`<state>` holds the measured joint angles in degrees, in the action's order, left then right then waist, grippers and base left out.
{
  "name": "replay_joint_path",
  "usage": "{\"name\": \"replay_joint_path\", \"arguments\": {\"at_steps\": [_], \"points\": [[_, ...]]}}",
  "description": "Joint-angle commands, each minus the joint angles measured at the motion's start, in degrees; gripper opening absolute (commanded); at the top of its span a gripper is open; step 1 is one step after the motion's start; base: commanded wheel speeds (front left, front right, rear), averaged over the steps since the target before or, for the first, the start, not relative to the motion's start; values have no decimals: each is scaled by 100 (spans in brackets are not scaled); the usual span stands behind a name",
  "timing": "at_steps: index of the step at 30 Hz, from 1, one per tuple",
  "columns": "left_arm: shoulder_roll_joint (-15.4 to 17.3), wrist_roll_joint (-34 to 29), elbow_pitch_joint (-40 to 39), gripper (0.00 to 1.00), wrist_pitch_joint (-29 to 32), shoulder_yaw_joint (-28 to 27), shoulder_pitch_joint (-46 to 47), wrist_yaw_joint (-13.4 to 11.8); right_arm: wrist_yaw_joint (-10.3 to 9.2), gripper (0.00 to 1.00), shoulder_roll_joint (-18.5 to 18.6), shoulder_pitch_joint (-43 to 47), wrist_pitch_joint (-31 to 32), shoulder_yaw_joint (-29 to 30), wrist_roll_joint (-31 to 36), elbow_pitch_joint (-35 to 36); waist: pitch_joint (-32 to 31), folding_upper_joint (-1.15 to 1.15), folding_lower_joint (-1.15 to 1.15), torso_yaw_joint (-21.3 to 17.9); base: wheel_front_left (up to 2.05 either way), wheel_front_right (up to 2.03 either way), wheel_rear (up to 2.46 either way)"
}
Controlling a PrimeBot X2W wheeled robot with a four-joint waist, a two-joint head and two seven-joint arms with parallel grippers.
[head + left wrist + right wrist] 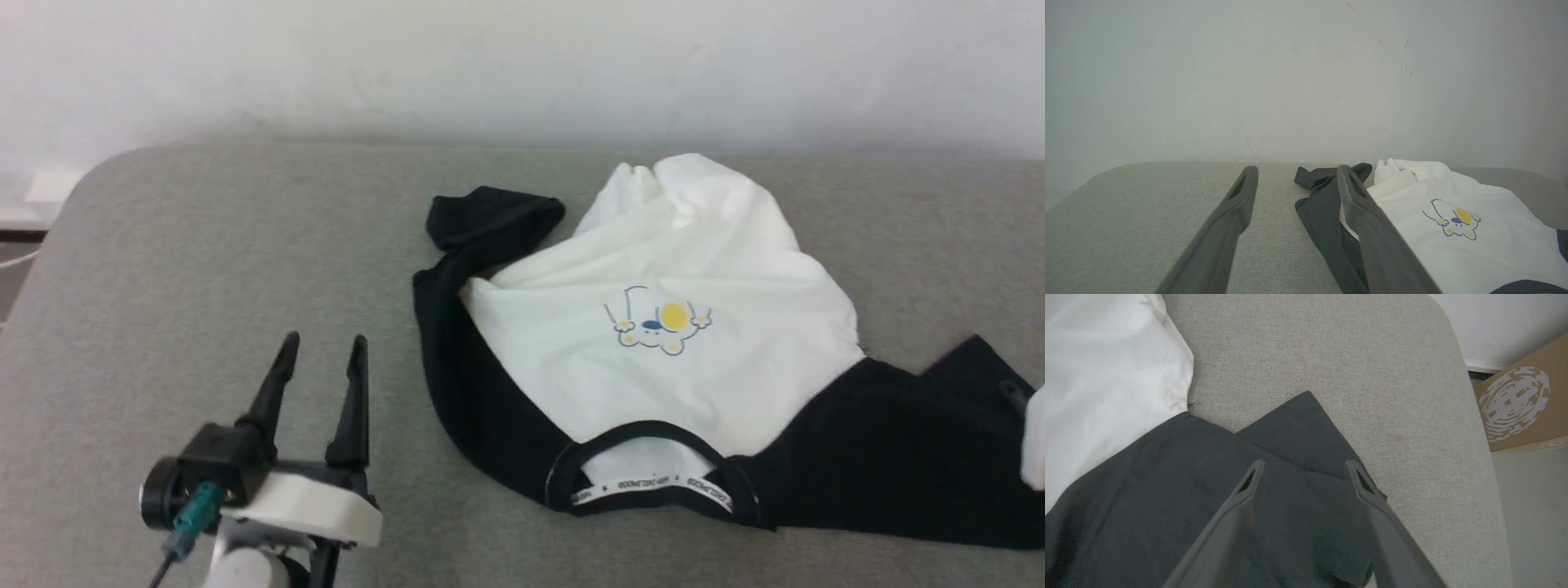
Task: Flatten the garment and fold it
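Observation:
The garment, a white shirt with black sleeves, a black collar and a small yellow-and-blue print, lies crumpled on the grey cushion, collar toward me. One black sleeve curls along its left side, the other spreads to the lower right. My left gripper hovers open to the garment's left, empty; in its wrist view the gripper has the garment to its right. My right gripper stands open just above the black sleeve, nothing between its fingers.
A pale wall rises behind the cushion. The cushion's rounded edge drops off to the right, with a brown cardboard box on the floor beyond it. Bare grey fabric stretches left of the garment.

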<state>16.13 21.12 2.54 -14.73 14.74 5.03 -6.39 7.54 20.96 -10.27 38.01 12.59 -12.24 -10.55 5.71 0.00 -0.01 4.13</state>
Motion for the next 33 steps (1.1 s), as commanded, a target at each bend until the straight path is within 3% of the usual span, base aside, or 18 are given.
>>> {"name": "replay_joint_path", "arguments": {"at_steps": [1,8,18,19,20,26,33], "points": [[-88,-18,-169,100,-25,-12,-152,-58,-5,100,167,-228,109,59,33,-235,124,0,1,394,0,0,0],[-200,-160,-349,100,-26,175,-195,-37,-5,100,433,-830,154,437,408,-1412,490,0,1,802,0,0,0],[-252,-201,-388,100,-27,155,-92,-24,-5,100,291,-1052,-222,537,883,-2666,689,0,1,967,0,0,0],[-257,-203,-378,100,-27,150,-92,-27,-5,45,283,-1056,-264,477,863,-2751,688,0,1,960,0,0,0],[-259,-206,-367,100,-27,142,-94,-32,-5,0,284,-1069,-347,411,842,-2804,679,0,1,948,0,0,0],[-263,-236,-341,100,-27,146,-91,-37,-5,0,596,-1516,-1374,327,946,-2802,613,0,1,858,0,0,0],[-363,-286,-440,100,-27,248,39,4,-5,0,1064,-2791,-2825,716,1493,-2701,808,0,1,943,0,0,0]]}}
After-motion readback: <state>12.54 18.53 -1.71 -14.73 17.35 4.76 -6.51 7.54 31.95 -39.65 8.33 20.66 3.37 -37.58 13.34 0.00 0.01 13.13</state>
